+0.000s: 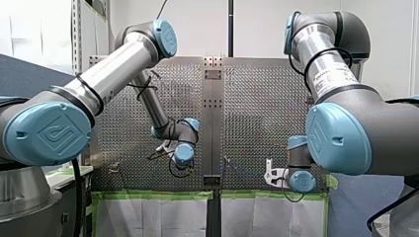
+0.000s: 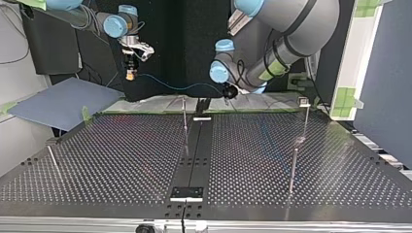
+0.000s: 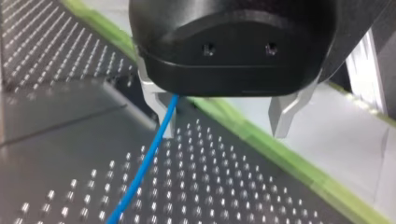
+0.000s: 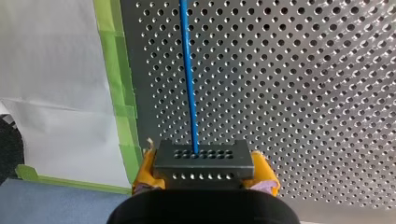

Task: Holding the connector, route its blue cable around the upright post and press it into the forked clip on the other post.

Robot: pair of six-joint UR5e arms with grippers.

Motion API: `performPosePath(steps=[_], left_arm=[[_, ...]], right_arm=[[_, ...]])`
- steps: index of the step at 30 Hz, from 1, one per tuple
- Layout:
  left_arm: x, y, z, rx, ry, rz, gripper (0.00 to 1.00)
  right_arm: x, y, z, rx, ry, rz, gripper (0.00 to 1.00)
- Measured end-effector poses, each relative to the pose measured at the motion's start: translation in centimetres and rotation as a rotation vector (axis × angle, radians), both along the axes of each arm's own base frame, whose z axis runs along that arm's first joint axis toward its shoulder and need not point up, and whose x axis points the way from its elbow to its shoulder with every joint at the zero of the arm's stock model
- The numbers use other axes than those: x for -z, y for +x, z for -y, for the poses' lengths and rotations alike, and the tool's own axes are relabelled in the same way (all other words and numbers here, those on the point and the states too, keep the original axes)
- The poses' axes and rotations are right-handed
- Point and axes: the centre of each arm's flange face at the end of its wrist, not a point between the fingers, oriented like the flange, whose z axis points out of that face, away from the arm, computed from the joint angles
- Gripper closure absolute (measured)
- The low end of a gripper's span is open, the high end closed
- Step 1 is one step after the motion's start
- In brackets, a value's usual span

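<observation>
Black, hole-dotted rectangular connector point(image 4: 204, 161) clamped in right end effector point(image 4: 205, 171) between two yellow pads point(image 4: 145, 170); one blue cable point(image 4: 188, 84) over perforated counter point(image 4: 303, 93); left end effector point(image 3: 224, 123) spreads two metal fingers point(image 3: 282, 116) wide

My left arm's black gripper with bare metal fingers point(image 3: 222, 123) has its jaws spread wide and sits lower than the other. My right arm's yellow-padded gripper point(image 4: 205, 173) points downward, its pads pressed against both sides of a dark, hole-dotted rectangular connector point(image 4: 204, 158).

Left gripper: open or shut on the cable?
Open. The left gripper has its metal fingers wide apart; the blue cable runs beside one finger, not pinched.
</observation>
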Motion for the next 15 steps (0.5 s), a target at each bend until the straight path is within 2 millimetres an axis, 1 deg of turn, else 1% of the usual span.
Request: performPosePath(steps=[5,15], left_arm=[[0.5,-0.9,0.7,0.034,-0.022,-0.038,0.0],[0.7,-2.2,2.9,0.109,-0.124,-0.072,0.0]], right_arm=[[0.0,0.0,0.0,0.0,-0.001,-0.001,1.0],[0.0,0.0,0.0,-0.001,-0.001,-0.003,1.0]])
